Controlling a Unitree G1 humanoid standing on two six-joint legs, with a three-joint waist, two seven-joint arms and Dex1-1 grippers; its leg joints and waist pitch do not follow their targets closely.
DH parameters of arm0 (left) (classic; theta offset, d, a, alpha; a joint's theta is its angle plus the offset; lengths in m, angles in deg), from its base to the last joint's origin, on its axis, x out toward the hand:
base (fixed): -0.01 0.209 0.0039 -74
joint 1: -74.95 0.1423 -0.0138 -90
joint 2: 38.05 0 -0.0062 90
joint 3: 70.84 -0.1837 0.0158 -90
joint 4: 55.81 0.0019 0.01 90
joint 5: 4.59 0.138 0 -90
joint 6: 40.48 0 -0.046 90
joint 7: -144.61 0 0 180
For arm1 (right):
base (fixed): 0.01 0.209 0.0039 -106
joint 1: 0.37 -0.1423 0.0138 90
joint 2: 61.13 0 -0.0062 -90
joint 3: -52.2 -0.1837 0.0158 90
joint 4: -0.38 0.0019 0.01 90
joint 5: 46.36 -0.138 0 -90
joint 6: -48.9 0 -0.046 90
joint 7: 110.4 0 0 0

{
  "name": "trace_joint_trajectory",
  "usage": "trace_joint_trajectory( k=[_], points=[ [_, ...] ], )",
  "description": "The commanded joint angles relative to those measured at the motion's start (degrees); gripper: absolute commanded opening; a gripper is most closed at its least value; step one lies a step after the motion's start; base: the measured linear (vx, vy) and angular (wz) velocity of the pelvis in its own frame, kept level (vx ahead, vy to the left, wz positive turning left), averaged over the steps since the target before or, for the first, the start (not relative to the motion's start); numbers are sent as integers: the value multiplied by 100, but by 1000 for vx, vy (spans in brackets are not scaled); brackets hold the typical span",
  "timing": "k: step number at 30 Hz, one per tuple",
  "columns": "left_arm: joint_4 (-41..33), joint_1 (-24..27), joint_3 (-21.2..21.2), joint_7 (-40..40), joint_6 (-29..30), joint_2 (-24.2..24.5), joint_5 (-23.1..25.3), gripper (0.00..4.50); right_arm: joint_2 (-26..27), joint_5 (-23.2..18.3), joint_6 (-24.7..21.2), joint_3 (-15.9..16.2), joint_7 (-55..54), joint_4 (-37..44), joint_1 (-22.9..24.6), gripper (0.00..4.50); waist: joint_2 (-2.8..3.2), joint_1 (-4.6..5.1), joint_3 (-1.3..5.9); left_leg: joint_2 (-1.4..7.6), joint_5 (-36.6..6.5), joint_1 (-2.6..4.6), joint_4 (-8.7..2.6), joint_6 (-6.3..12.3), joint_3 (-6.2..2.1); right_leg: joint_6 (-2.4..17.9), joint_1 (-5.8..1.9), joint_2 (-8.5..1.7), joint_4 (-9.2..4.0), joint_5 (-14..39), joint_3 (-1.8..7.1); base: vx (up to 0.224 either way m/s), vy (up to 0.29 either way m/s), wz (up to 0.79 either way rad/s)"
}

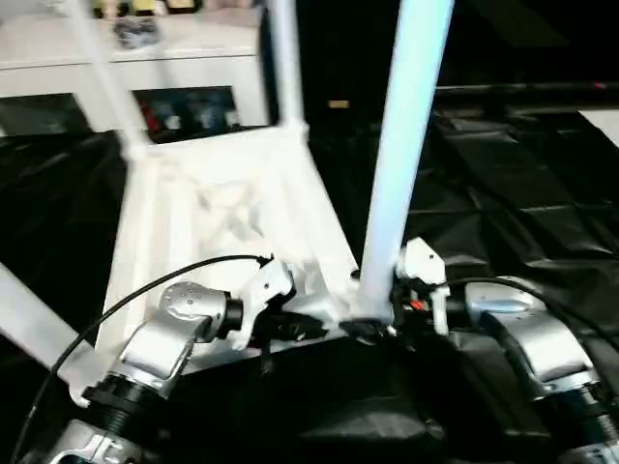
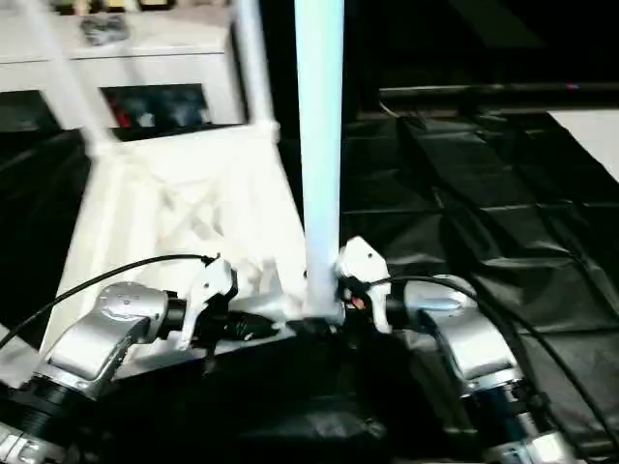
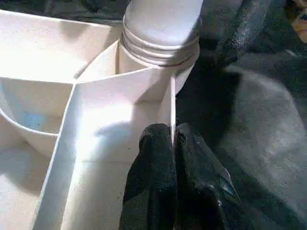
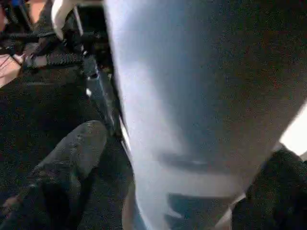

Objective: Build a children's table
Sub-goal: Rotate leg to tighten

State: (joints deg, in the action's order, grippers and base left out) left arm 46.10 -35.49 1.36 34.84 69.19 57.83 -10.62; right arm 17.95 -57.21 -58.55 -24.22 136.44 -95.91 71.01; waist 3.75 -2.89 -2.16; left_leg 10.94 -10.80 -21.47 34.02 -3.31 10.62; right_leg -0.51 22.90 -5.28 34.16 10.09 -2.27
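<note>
The white tabletop (image 1: 222, 213) lies underside up on black cloth, its ribs showing. A long white leg (image 1: 406, 145) stands upright in the near right corner socket (image 3: 160, 52). Two more legs (image 1: 285, 58) (image 1: 97, 68) rise from the far corners, and another (image 1: 24, 319) slants past the near left. My left gripper (image 3: 173, 139) is shut on the tabletop's thin rim wall (image 3: 171, 100) just beside that socket. My right gripper (image 1: 372, 324) reaches around the base of the upright leg (image 4: 192, 96), its jaws open, with a dark gap between one finger (image 4: 72, 158) and the leg.
A white cabinet (image 1: 145, 58) with glass doors stands behind the tabletop. Crumpled black cloth (image 1: 522, 193) covers the floor on the right and in front. A pale patch (image 1: 604, 121) shows at the far right edge.
</note>
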Motion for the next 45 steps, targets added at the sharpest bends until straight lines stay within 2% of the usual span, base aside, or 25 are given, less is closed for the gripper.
trace_joint_trajectory(
  k=[1,5,6,9,10,12,17,20,21,24,30,32,33,34,35,36,37,38,39,40,41,42,43,44,45],
  points=[
    [-307,-114,-193,342,-130,-87,-261,0,-8,67,-16,175,61,124,-21,393,-85,39,298,187,-1533,110,-436,225,-51,1230,-205,-200,-423,1694,158,0,0,0],
    [-289,-125,-198,342,-157,-67,-255,0,-59,175,78,291,92,65,-25,361,-108,40,309,173,-1404,88,-422,240,-48,1192,-214,-209,-426,1674,162,0,0,0],
    [-285,-120,-187,364,-156,-75,-240,0,-41,198,72,289,106,55,-24,337,-109,36,318,173,-1296,76,-413,274,-47,1205,-220,-211,-414,1566,161,0,0,0],
    [-281,-107,-179,359,-160,-90,-222,0,-38,233,77,317,96,32,-31,320,-107,36,326,172,-1192,68,-402,312,-47,1247,-226,-205,-396,1423,155,0,0,0],
    [-280,-105,-175,348,-163,-96,-219,0,-39,243,82,325,90,22,-32,320,-107,36,326,172,-1192,68,-402,312,-47,1247,-226,-205,-396,1423,155,0,0,0],
    [-269,-105,-182,314,-173,-96,-222,0,-40,258,106,345,62,-16,-40,289,-103,36,323,174,-1210,68,-405,322,-47,1263,-227,-204,-396,1426,152,0,0,0],
    [-239,-89,-184,218,-197,-92,-208,0,-32,267,176,397,-8,-107,-34,247,-103,37,317,170,-1305,73,-409,295,-47,1222,-224,-208,-416,1603,152,0,0,0],
    [-229,-63,-131,81,-176,-122,-172,0,35,275,149,411,-36,-121,27,239,-112,41,318,174,-1290,69,-411,304,-50,1203,-223,-205,-410,1588,153,0,0,0],
    [-216,-52,-114,12,-181,-139,-149,0,70,290,160,421,-60,-124,69,222,-129,51,312,172,-1320,67,-415,301,-48,1196,-220,-202,-420,1637,150,0,0,0],
    [-210,-28,-66,-160,-134,-203,-127,0,133,270,144,415,-128,-118,153,207,-120,50,306,172,-1383,75,-418,282,-48,1161,-210,-206,-432,1781,155,0,0,0],
    [-172,-11,49,-1046,91,-596,72,0,580,259,27,358,-802,-192,410,199,-137,101,258,164,-1838,95,-464,103,-72,936,-178,-204,-513,2438,149,0,0,0],
    [-146,-15,74,-1458,224,-783,187,0,830,326,-105,320,-1194,-308,437,198,-134,156,235,150,-2047,97,-476,30,-84,827,-162,-203,-544,2792,134,0,0,0],
    [-120,-23,97,-1737,320,-919,254,0,997,390,-180,300,-1458,-405,432,198,-135,191,220,128,-2261,133,-470,-33,-108,644,-128,-213,-608,3309,110,0,0,0],
    [-51,-53,144,-2209,421,-1170,355,0,1285,608,-227,285,-2016,-647,372,198,-143,213,216,124,-2301,128,-469,-54,-117,583,-121,-212,-624,3427,104,0,0,0],
    [-51,-53,144,-2209,421,-1170,355,0,1285,608,-227,285,-2016,-647,372,198,-142,253,197,120,-2378,122,-473,-82,-120,529,-101,-208,-647,3569,95,0,0,0],
    [-5,-74,170,-2493,500,-1372,381,0,1555,754,-335,242,-2504,-890,264,198,-133,318,185,94,-2546,122,-473,-142,-160,383,-106,-214,-685,3884,44,0,0,0],
    [57,-110,176,-2648,495,-1491,403,0,1765,768,-455,156,-2822,-1034,171,198,-131,423,182,72,-2787,115,-478,-179,-213,251,-125,-209,-722,4097,-26,0,0,0],
    [113,-144,170,-2755,476,-1581,424,0,1958,755,-561,61,-3098,-1165,82,198,-85,519,179,75,-3044,122,-508,-194,-273,209,-139,-210,-753,4084,-86,0,0,0],
    [158,-177,137,-2797,442,-1675,450,0,2181,734,-662,-45,-3398,-1315,-37,198,-80,570,180,67,-3161,107,-514,-187,-290,186,-159,-199,-773,4061,-126,0,0,0],
    [191,-209,85,-2779,406,-1729,471,0,2333,718,-691,-85,-3546,-1414,-130,198,-41,658,166,75,-3530,141,-542,-203,-338,148,-164,-198,-823,4059,-224,0,0,0],
    [195,-227,26,-2730,374,-1750,499,0,2421,745,-639,-65,-3595,-1452,-180,198,-24,750,173,81,-3785,141,-555,-206,-393,139,-208,-204,-836,3916,-294,0,0,0],
    [189,-239,-19,-2668,356,-1747,512,0,2449,807,-531,7,-3575,-1456,-209,198,18,739,180,88,-3883,167,-567,-209,-409,161,-217,-209,-843,3828,-304,0,0,0],
    [152,-240,-48,-2571,344,-1716,497,0,2440,831,-402,65,-3474,-1423,-212,198,45,783,143,116,-4187,234,-601,-202,-421,212,-195,-197,-886,3657,-372,0,0,0],
    [119,-237,-65,-2502,328,-1685,483,0,2434,803,-378,59,-3396,-1385,-205,233,28,801,133,129,-4293,250,-612,-210,-427,219,-207,-196,-894,3588,-401,0,0,0],
    [23,-208,-85,-2345,328,-1603,453,0,2403,661,-422,-15,-3187,-1257,-176,267,19,827,128,125,-4322,258,-629,-191,-427,230,-253,-226,-898,3537,-424,0,0,0]
  ],
)
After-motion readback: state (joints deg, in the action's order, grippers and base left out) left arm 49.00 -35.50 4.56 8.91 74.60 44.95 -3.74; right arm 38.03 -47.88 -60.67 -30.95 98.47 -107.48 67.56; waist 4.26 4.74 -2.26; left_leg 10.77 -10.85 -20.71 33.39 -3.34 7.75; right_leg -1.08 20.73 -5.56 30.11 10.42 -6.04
